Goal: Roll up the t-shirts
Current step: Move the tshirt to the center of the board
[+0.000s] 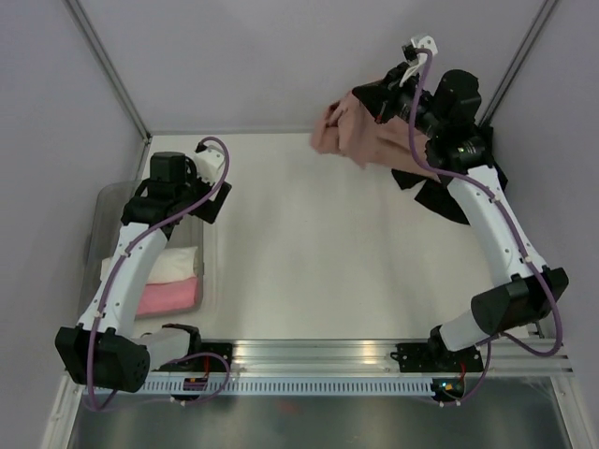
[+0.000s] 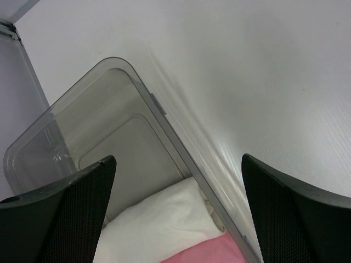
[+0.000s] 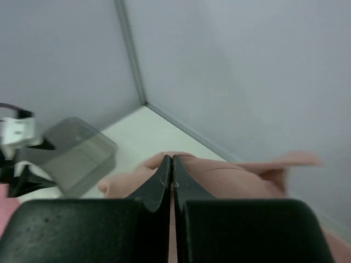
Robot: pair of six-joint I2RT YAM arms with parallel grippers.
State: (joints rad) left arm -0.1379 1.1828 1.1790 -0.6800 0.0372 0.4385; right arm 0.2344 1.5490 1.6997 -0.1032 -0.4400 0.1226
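1. Salmon-pink t-shirt (image 1: 354, 136) hangs bunched at 1 o'clock over the tabletop (image 1: 309, 253), up against the back wall (image 1: 281, 56). The right claw (image 3: 173, 164) is pinched tight on a small fold of it, jaws pressed together with cloth at the tips.
2. Risk: the grip is thin. The hold looks to be on only an edge of fabric, so a quick swing could let the shirt slide out and drop in a heap.
3. Risk: the shirt is crumpled, not spread. Set down like this it would land folded on itself, with no flat start for a roll.
4. Risk: the black t-shirt (image 1: 440, 198) lies at 2 o'clock, partly under the right arm (image 1: 496, 234). Dragging the salmon one back low could snag it or pull it along.
5. Right arm pose: reaching far out toward 1 o'clock, wrist raised, its camera looking toward 9 o'clock.
6. Left arm (image 1: 131, 271) pose: folded back at 9 o'clock, its wrist over the grey bin (image 1: 103, 201). The left claw (image 2: 178, 189) is spread wide and holds nothing.
7. Cream roll (image 1: 176, 265) and bright-pink roll (image 1: 168, 297) lie side by side in the bin.
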